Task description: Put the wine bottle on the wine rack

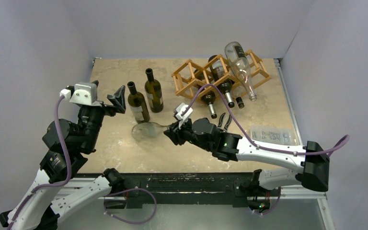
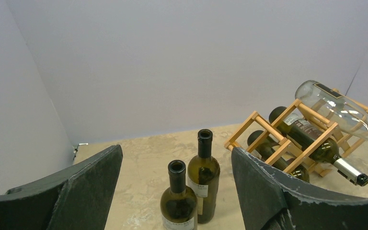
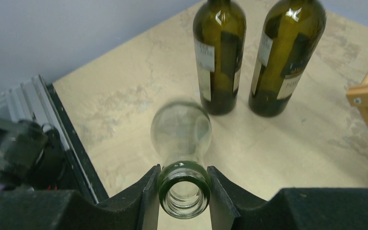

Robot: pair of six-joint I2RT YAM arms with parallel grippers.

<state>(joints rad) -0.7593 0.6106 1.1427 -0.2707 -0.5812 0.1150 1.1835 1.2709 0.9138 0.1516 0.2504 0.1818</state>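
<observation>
Pinching a round-necked clear glass bottle (image 3: 181, 129) is the right gripper (image 3: 184, 194)

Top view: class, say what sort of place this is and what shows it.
Likely a robot lab bench: two arms bolted to a table, blank walls around it, a wine rack with bottles.

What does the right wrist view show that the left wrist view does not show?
Only the right wrist: the lying clear bottle, its neck gripped by the right gripper. Only the left wrist: the open left gripper, and the stored bottles in the wine rack. Both: the two upright green bottles on the table, and at least a corner of the rack.
</observation>
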